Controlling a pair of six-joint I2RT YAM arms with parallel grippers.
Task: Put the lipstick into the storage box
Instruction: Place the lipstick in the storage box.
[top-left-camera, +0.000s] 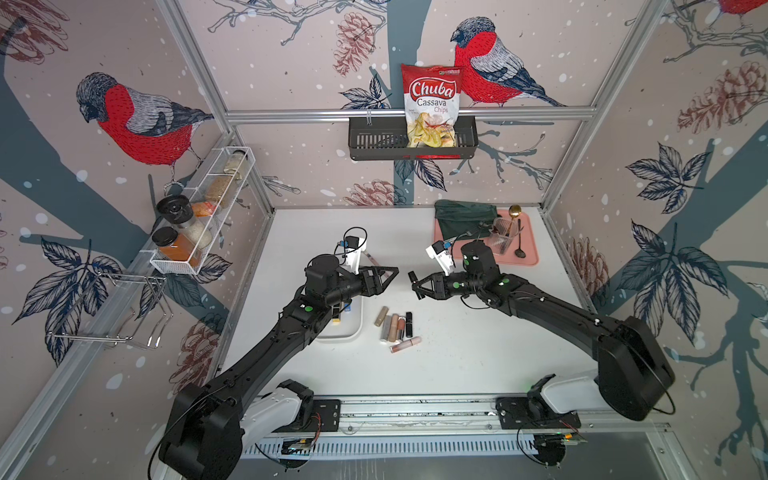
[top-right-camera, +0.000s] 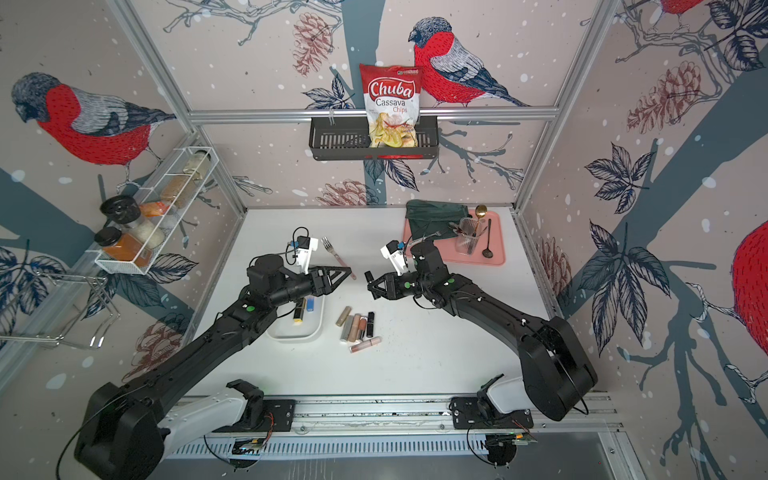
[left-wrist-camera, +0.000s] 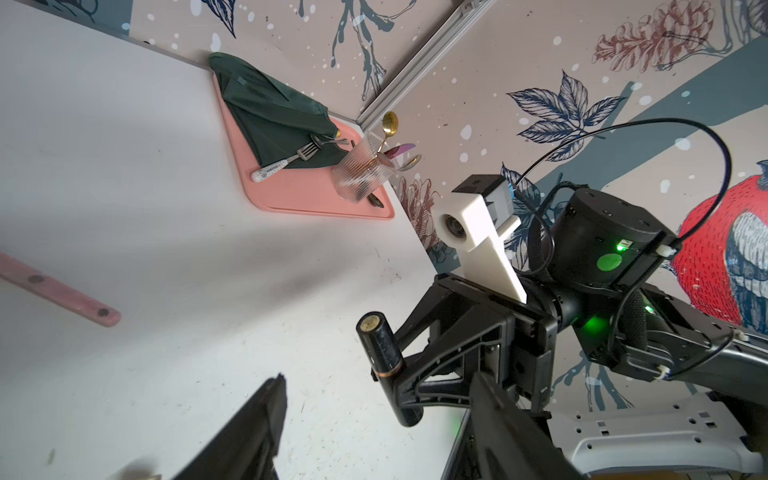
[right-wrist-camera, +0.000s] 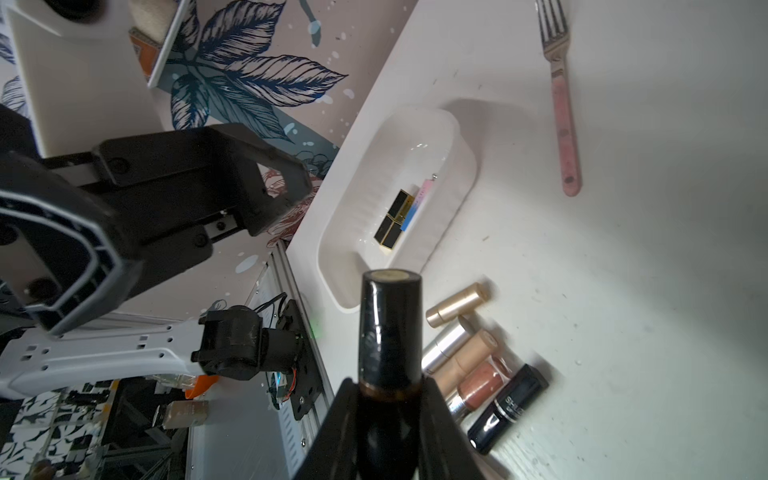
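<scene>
Lipstick (left-wrist-camera: 379, 345): glossy black tube, thin gold band, pale round end cap. Gripped below the band by right hand (right-wrist-camera: 388, 388), above tabletop (top-left-camera: 457, 353), outside storage box (right-wrist-camera: 469, 174). Left hand (top-left-camera: 392, 272) wide, empty, facing right hand.

Both arms stretch inward, left pincer (top-left-camera: 390, 273) and right pincer (top-left-camera: 417, 286) facing each other, close but apart. The left gapes wide, nothing in it; the right is clamped on a dark lipstick (right-wrist-camera: 388, 328).
</scene>
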